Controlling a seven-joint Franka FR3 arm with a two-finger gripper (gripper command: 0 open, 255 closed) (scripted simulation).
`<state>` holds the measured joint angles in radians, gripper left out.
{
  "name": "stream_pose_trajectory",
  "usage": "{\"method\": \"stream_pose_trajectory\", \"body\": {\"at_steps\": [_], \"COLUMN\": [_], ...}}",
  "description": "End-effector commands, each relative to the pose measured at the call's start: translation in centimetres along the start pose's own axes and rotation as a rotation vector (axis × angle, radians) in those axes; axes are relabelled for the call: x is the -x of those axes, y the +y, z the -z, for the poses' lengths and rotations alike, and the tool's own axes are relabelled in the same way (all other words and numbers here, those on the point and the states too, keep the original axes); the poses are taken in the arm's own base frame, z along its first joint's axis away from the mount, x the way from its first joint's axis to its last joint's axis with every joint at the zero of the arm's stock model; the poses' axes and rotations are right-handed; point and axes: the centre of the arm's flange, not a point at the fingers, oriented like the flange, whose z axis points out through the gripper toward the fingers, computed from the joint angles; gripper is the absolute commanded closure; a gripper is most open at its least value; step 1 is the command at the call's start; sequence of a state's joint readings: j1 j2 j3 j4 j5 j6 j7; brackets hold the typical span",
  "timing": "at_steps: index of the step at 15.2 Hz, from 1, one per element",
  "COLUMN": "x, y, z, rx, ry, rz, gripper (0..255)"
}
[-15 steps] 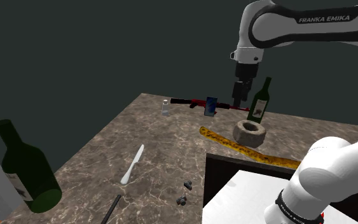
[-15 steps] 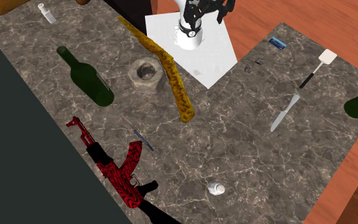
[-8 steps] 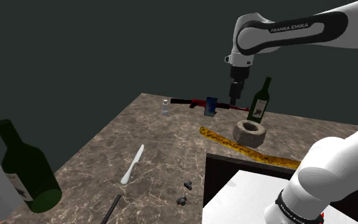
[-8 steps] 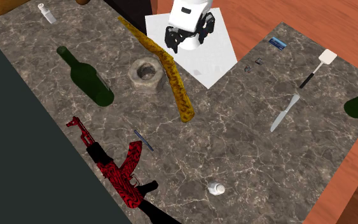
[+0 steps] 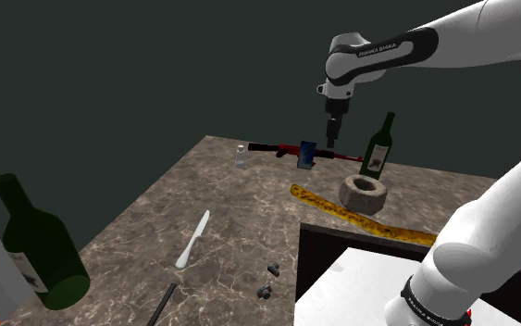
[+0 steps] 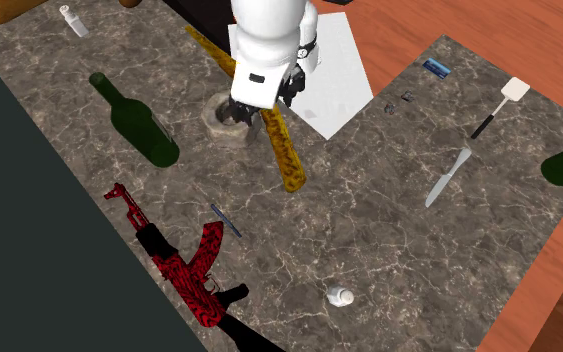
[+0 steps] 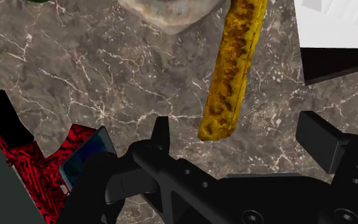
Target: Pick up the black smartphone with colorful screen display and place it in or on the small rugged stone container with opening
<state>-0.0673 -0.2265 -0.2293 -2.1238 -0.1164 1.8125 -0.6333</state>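
Smartphone (image 5: 307,154) by red rifle (image 5: 281,148) near countertop's (image 5: 230,208) far edge, spread-fingered gripper (image 5: 331,141) alongside.

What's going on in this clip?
A white Franka arm appears to be going for the smartphone, which stands on edge beside a red rifle near the counter's far edge. The open gripper hovers above the counter close to the smartphone, holding nothing. The stone container, where the smartphone should end up, sits next to a long yellow strip. Nothing has been picked up yet.
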Motion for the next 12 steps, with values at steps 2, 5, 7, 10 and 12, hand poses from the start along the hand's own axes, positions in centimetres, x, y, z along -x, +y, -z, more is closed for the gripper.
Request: {"method": "stream_pose_trajectory", "body": {"at_steps": [2, 5, 7, 10, 12], "x": [-2.0, -4.0, -5.4, -7.7, -9.2], "y": [3.4, 6.6, 8.7, 11.7, 13.7], "z": [-1.2, -2.2, -2.8, -3.8, -4.4], "rx": [0.008, 0.014, 0.019, 0.025, 0.03], "ry": [-0.002, -0.003, -0.004, -0.006, -0.007], "rz": [0.044, 0.087, 0.115, 0.157, 0.185], "gripper": [0, 0, 0, 0, 0]}}
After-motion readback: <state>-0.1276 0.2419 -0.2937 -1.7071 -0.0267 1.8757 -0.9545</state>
